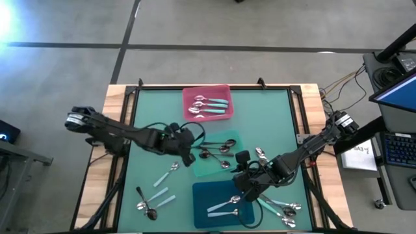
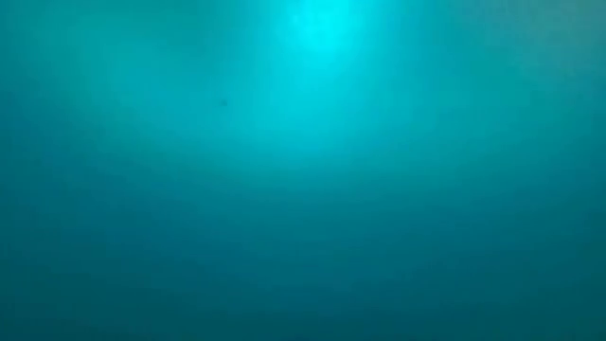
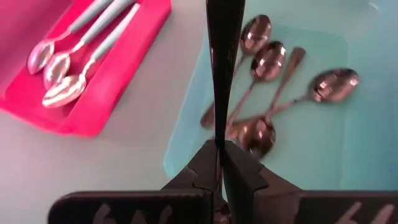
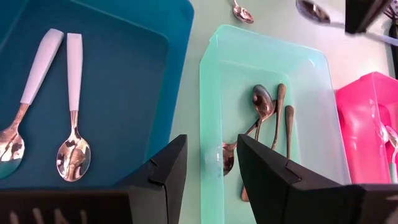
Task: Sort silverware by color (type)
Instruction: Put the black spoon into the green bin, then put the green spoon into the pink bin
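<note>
My left gripper point(image 1: 188, 155) hangs over the left edge of the mint tray point(image 1: 209, 170), shut on a dark spoon point(image 3: 222, 68). Several dark spoons point(image 3: 267, 62) lie flat in that tray. The pink tray point(image 1: 188, 95) at the far middle holds three teal-handled spoons point(image 1: 209, 107). Two pale-handled spoons point(image 4: 59, 68) lie in the dark-teal tray point(image 1: 200, 195) at the near edge. My right gripper point(image 4: 211, 163) stands open above the gap between the dark-teal and mint trays, with nothing between its fingers. The low view shows only a teal blur. My left gripper pinches the dark spoon between its two shut fingers, on a narrow part of the handle point(image 3: 219, 135). The fingers slant down from the table's left side. The spoon shows edge-on and is lifted clear above the mint tray. Its bowl point(image 4: 314, 11) sticks out to one side.
Loose spoons point(image 1: 260, 154) lie on the green mat at the near left point(image 1: 155, 194), at the near right point(image 1: 284, 208) and beside the right arm. The right arm reaches in from the table's right edge. Bare mat lies between the pink tray and the left arm.
</note>
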Motion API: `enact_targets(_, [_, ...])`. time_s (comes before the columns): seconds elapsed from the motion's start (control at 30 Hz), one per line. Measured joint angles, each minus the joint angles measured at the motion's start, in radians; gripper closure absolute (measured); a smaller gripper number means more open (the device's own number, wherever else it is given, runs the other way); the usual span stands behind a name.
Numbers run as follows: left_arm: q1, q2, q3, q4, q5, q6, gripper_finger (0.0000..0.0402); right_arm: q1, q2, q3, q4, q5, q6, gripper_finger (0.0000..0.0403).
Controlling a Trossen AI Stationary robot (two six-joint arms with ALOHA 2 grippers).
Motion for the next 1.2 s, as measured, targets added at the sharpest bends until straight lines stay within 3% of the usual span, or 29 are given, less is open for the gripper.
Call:
enact_targets(0.13, [0.031, 0.041, -0.010, 0.123, 0.014, 0.058, 0.0401, 0.000, 0.000, 0.000, 0.000, 0.000, 0.000, 0.0271])
enact_targets(0.37, [0.069, 0.127, -0.009, 0.378, 0.141, 0.167, 0.0402, 0.000, 0.000, 0.000, 0.000, 0.000, 0.000, 0.0271])
enact_targets(0.57, [0.107, 0.187, -0.009, 0.480, 0.219, 0.173, 0.0395, 0.000, 0.000, 0.000, 0.000, 0.000, 0.000, 0.0271])
enact_targets(0.83, [0.111, 0.189, -0.009, 0.498, 0.254, 0.175, 0.0312, 0.000, 0.000, 0.000, 0.000, 0.000, 0.000, 0.0271])
enact_targets(1.0, [0.111, 0.177, -0.028, 0.499, 0.347, 0.171, 0.0259, 0.000, 0.000, 0.000, 0.000, 0.000, 0.000, 0.0271])
enact_targets(1.2, [0.085, 0.096, -0.093, 0.502, 0.428, 0.067, 0.0241, 0.000, 0.000, 0.000, 0.000, 0.000, 0.000, 0.0271])
